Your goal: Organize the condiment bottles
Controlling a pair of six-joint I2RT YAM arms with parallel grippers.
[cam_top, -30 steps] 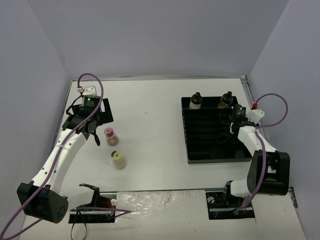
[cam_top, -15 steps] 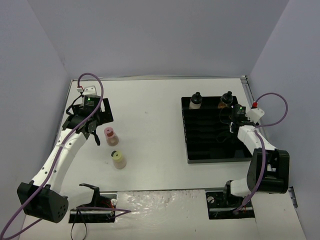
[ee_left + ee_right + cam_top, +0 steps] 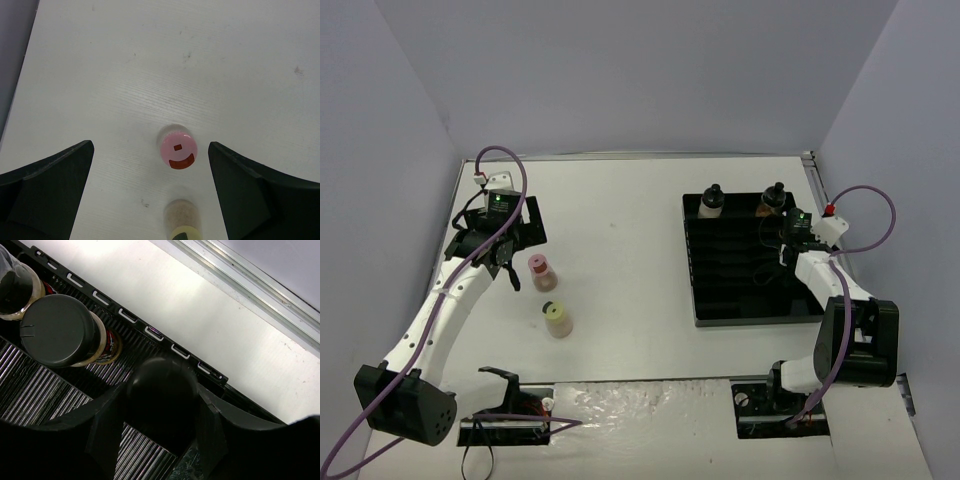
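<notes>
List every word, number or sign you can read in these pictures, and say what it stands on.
No text can be read.
Pink-capped jar: red marks on the cap, a small bar above a curve, no letters.
Black-capped jar with a label: red and dark print, too blurred to read.

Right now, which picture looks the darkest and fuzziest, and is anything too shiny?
Right wrist view: darkest; the black-capped jar in the right tool looks soft and shadowed, the table behind glares white. Left wrist view: pink-capped jar sharp, yellow-capped jar blurry at the bottom edge. Top external view: even light, one shiny patch near the table's front.
</notes>
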